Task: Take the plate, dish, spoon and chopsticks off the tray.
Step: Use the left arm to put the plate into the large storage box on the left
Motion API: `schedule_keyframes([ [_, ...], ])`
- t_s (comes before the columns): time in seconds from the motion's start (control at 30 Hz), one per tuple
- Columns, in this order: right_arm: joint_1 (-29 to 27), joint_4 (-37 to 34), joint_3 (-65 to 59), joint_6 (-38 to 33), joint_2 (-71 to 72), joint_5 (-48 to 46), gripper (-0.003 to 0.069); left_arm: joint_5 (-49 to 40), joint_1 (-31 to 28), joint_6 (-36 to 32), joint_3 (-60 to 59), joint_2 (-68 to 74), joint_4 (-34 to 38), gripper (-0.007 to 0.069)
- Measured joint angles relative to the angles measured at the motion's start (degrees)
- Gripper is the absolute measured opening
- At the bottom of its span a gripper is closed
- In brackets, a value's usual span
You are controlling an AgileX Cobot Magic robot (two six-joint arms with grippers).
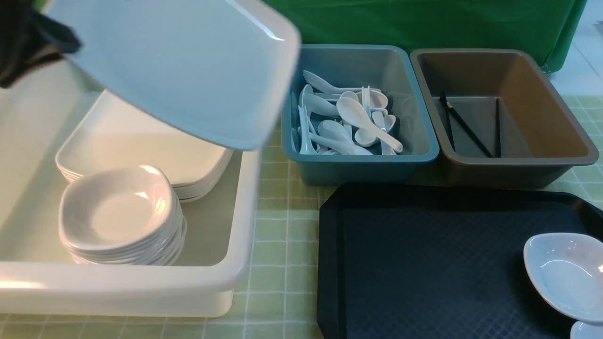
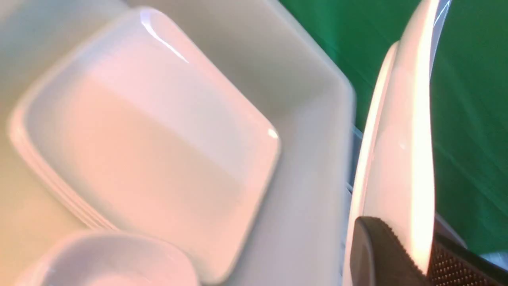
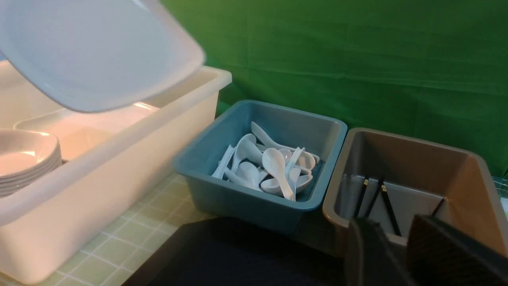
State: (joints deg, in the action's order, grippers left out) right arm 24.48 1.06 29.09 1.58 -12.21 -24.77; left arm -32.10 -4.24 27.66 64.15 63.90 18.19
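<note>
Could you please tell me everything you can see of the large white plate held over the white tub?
The plate is large, glossy white and rounded-rectangular with a shallow raised rim, looking like smooth plastic or ceramic. It hangs tilted in the air above the white tub and its stack of similar plates, touching only the left end effector, which pinches its edge.

Plate glossy white, smooth; tray matt black plastic, diamond-textured; blue bin smooth plastic; backdrop green cloth.
</note>
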Motion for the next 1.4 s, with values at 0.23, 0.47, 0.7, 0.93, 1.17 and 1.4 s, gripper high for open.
schedule_keyframes([
  [0.23,0.0,0.0,0.0,0.0,0.0,1.5,0.0157,-6.4,-22.0,-31.9,0.0,11.1,33.1,0.0008],
  [0.47,0.0,0.0,0.2,0.0,-2.2,3.1,0.0157,-10.1,-26.1,-46.7,0.0,23.3,45.8,0.0009],
  [0.7,0.0,0.0,0.2,0.0,-7.7,4.7,0.0162,-9.3,-24.8,-51.6,0.0,30.6,47.1,0.0009],
  [0.93,0.0,0.0,0.2,0.0,-13.6,6.4,0.0174,-6.9,-24.8,-54.7,0.1,36.0,50.0,0.0009],
  [1.17,0.0,0.0,0.2,0.0,-14.8,7.4,0.0183,-6.5,-23.2,-55.6,0.1,37.4,49.8,0.0009],
  [1.4,0.0,0.0,0.2,0.0,-14.8,7.6,0.0193,-4.8,-21.3,-56.6,0.1,38.2,48.9,0.0007],
])
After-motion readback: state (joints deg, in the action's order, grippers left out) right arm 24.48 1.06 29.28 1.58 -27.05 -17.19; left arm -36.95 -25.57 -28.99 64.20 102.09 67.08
